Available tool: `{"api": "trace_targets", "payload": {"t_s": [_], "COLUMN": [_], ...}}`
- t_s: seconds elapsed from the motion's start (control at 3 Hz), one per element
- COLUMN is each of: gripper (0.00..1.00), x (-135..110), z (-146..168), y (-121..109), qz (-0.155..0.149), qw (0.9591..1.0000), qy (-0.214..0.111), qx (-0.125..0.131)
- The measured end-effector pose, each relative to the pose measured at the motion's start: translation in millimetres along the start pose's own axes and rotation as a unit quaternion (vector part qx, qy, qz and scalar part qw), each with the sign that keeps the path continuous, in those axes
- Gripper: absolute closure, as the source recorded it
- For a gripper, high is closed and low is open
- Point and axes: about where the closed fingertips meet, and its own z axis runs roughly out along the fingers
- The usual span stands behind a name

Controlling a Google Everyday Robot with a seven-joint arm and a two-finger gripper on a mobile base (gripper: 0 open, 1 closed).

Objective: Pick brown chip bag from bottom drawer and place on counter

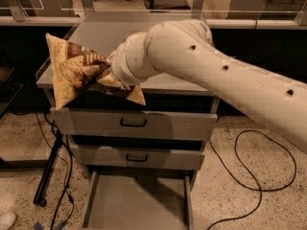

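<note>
Speckled floor with black cables (249, 176) lies around a grey cabinet. Its bottom drawer (134, 207) stands open at the bottom middle. A white arm (225, 71) reaches in from the right. At the upper left, the gripper (109, 74) pinches the brown chip bag (72, 73), which hangs in the air over the counter's (98, 32) front left edge.

The gripper (107, 74) is above the front left edge of the counter (110, 32) and holds the brown chip bag (72, 73), which is in the air just before this edge. The arm (230, 75) comes over the counter from the right. Below the counter are two upper drawers (134, 123), and below them the bottom drawer (136, 207) stands out to the front.
</note>
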Motion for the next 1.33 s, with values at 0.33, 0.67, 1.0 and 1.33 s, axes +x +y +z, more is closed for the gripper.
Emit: {"api": "trace_targets", "payload": {"t_s": [0.33, 0.67, 1.0, 1.33], "gripper": [1.00, 1.00, 1.00, 1.00], "x": [-4.9, -7.1, -9.4, -24.2], "z": [-3.1, -4.7, 1.3, 6.4], "y": [-6.6, -16.1, -44.5, -82.2], "qz": [0.000, -0.006, -0.027, -0.036], "qw": [1.0000, 0.9999, 0.9996, 0.9993], "qy": [-0.003, 0.000, 0.009, -0.002], "qx": [0.004, 0.011, 0.007, 0.009]}}
